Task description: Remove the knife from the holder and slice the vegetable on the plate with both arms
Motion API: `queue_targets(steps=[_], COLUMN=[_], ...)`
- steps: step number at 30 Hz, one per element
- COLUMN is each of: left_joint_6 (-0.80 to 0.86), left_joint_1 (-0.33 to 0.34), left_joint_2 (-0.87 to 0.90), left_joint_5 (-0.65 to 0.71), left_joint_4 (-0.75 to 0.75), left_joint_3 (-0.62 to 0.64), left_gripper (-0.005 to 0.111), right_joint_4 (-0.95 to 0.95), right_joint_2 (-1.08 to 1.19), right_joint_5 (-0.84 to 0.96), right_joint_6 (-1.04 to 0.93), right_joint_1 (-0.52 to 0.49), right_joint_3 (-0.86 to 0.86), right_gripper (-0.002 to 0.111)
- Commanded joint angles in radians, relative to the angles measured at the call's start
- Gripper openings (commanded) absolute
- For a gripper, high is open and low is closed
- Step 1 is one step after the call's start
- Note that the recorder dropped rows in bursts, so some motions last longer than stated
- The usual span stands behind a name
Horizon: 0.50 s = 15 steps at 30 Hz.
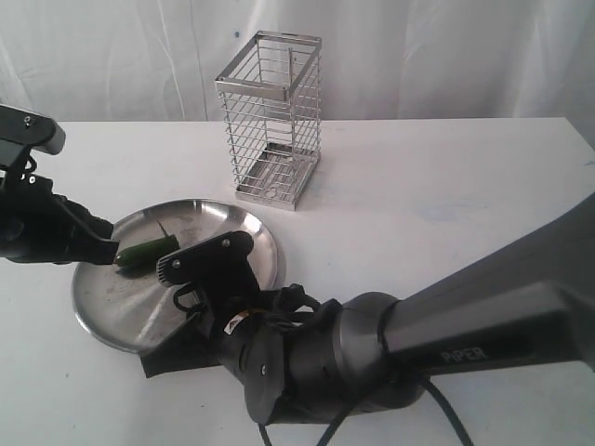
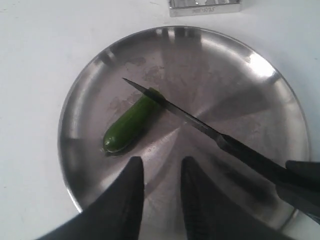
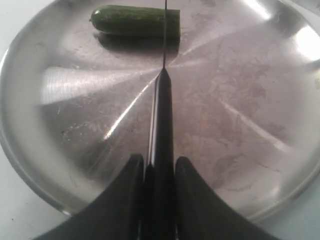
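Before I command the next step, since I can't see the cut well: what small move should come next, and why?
Probably press the knife straight down. The right gripper grips its handle, and its blade already lies across the cucumber near the cut end on the plate. The left gripper is open beside it, steadying nothing.

White "PiPER" on right arm (image 1: 483, 344)

knife (image 2: 200, 123) blade crosses above the vegetable (image 2: 131, 123); holder (image 1: 271, 117) stands well behind, bare plate (image 2: 260, 90) beside
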Motion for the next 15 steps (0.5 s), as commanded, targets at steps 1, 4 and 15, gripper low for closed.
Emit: queue_targets(steps=[1,4,15], left_joint_6=[-0.078,-0.163,-0.21], left_joint_1=[0.001,0.001,0.001], left_joint_2=[0.041,0.092,0.33], left_joint_5=[-0.098,-0.058,0.135], left_joint_4=[-0.092,-0.099,-0.134], left_joint_3=[-0.008,-0.052,-0.33], left_gripper=[0.032,0.014,0.0], right_joint_4=[-0.011,-0.011,0.012], right_joint_2=[-0.001,-0.001,-0.004], right_joint_5=[0.022,0.026,0.026], right_joint_6=[-0.022,-0.022,-0.022], right_joint_1=[-0.007,-0.007,-0.007], right_joint_3=[-0.008,-0.008,-0.008], right_gripper=[0.0,0.0,0.0])
